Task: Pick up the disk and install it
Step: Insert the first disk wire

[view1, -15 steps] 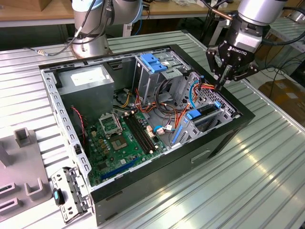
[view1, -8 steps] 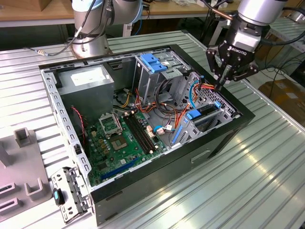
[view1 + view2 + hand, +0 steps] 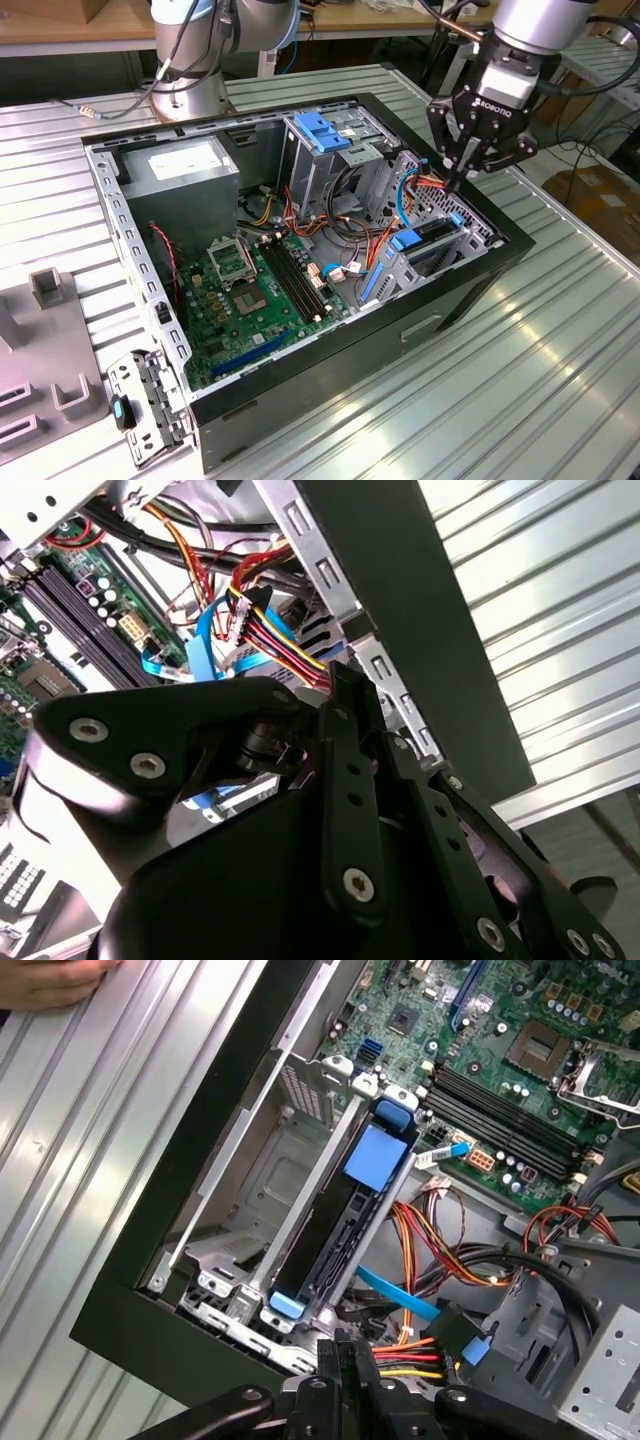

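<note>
**Inspector A:** Nearest the lens we record the gripper point(image 3: 345, 680), black anodised links studded with bright screw heads. Its fingers are nearly closed. We judge something clamped between them.

**Inspector B:** Agreed. Where does the disk stand?

**Inspector A:** The disk point(image 3: 330, 1230) sits on edge inside the drive bay point(image 3: 250, 1190), a dark flat slab with blue plastic tabs at both ends. In the exterior view that puts it at about three o'clock in the computer case point(image 3: 470, 290). The gripper hangs just above it, nearer two o'clock.

**Inspector B:** Which step do we log?

**Inspector A:** We judge the pick-up done and the disk in its slot. We cannot tell whether it is fully latched. The fingertips are close beside the power wires point(image 3: 420, 1345), a red, yellow and orange bundle.

**Inspector B:** What would further work call for?

**Inspector A:** A narrow, straight approach, in our view. The bay is thin folded sheet steel with hard edges. The wires and the blue ribbon cable point(image 3: 400, 1300) are limp and easily snagged. The ribbed aluminium table point(image 3: 560, 380) plays no part.
</note>
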### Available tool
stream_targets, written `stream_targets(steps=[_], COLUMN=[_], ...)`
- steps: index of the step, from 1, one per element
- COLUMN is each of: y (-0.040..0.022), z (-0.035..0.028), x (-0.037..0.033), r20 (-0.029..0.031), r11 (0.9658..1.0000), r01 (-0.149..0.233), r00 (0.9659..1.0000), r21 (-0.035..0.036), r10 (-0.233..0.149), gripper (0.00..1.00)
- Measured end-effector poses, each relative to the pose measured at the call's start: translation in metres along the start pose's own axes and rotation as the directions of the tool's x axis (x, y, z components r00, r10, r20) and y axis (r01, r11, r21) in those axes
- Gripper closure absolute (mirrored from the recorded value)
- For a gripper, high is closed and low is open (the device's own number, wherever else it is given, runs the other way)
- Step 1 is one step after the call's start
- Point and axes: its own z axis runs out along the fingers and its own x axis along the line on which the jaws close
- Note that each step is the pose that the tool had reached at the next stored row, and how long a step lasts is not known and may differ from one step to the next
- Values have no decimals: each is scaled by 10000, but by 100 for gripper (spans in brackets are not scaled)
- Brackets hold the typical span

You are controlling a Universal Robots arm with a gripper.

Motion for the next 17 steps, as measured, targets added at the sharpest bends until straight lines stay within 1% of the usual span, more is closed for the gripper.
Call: stream_targets(steps=[2, 4, 6, 7, 9, 10, 12, 13, 15, 16, 17], y=[9, 10, 11, 10, 10, 10, 10, 10, 10, 14, 19], z=[2, 5, 14, 21, 31, 38, 50, 52, 57, 59, 61], x=[-5, -6, -7, -7, -7, -8, -8, -8, -9, -11, -14], r20=[0, -3, -2, 1, 5, 6, 3, 2, 2, 4, 6], r11=[10000, 9997, 9984, 9965, 9920, 9889, 9786, 9742, 9668, 9653, 9648], r01=[-54, -224, -571, -838, -1258, -1486, -2054, -2252, -2553, -2606, -2624], r00=[10000, 9997, 9984, 9965, 9921, 9889, 9787, 9743, 9669, 9654, 9649], r21=[-2, -15, -34, -49, -77, -91, -126, -138, -154, -156, -157], r10=[54, 224, 571, 838, 1258, 1486, 2054, 2252, 2553, 2607, 2625], gripper=[83, 83, 83, 83, 83, 83, 83, 83, 83, 83, 83])
